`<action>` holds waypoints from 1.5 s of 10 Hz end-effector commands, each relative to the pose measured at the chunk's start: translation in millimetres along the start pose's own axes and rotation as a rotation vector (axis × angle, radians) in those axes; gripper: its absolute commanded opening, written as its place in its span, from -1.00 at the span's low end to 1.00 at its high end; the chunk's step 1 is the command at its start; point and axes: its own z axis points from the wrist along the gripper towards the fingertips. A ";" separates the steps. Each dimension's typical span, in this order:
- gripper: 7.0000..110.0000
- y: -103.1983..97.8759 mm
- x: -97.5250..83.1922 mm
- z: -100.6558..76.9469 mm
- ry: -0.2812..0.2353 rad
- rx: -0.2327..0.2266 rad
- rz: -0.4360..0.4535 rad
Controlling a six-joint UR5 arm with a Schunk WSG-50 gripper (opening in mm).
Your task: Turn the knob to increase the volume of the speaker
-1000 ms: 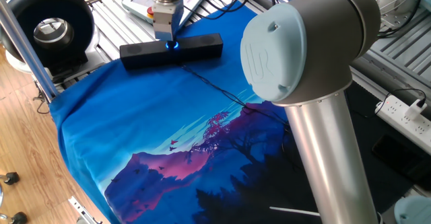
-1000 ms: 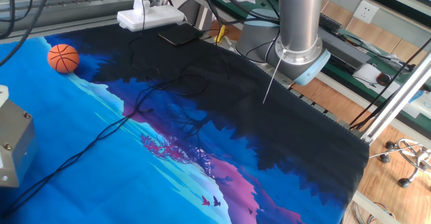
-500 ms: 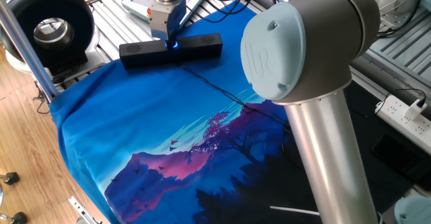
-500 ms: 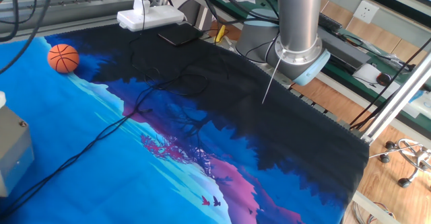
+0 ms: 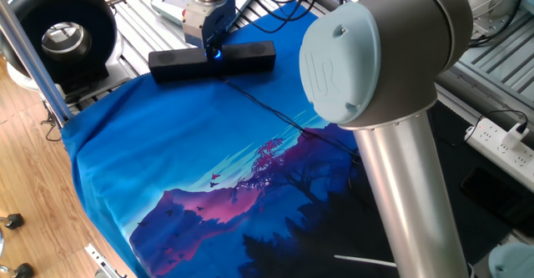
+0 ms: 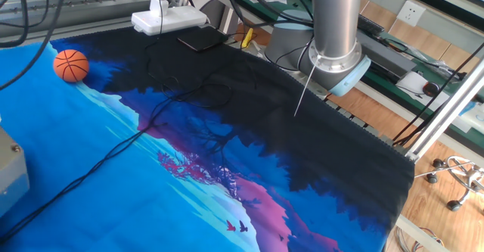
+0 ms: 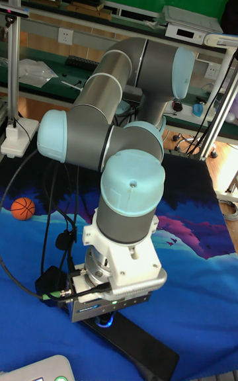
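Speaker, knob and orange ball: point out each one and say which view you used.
speaker (image 5: 246, 58), one fixed view, on the right half of its black top.
knob (image 5: 214, 55), one fixed view, on its blue glow under the gripper.
orange ball (image 6: 70, 65), the other fixed view, on its middle.

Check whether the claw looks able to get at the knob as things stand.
Probably yes: the claw sits directly over the blue-lit knob at the middle of the speaker, with nothing between them. Whether the fingers grip it is hidden.

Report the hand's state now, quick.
Hand: down at the knob on the speaker; closed.
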 end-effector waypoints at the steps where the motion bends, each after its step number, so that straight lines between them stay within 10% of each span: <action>1: -1.00 -1.4 -4.5 -1.1 -0.019 -0.002 0.086; 7: -1.00 5.8 -17.6 0.4 -0.075 -0.043 0.191; 11: -1.00 -25.3 -19.3 -2.6 -0.119 0.043 0.240; 14: -1.00 -8.9 -13.5 0.1 -0.101 0.015 0.218; 15: -0.71 1.8 -9.5 -0.7 -0.086 -0.015 0.187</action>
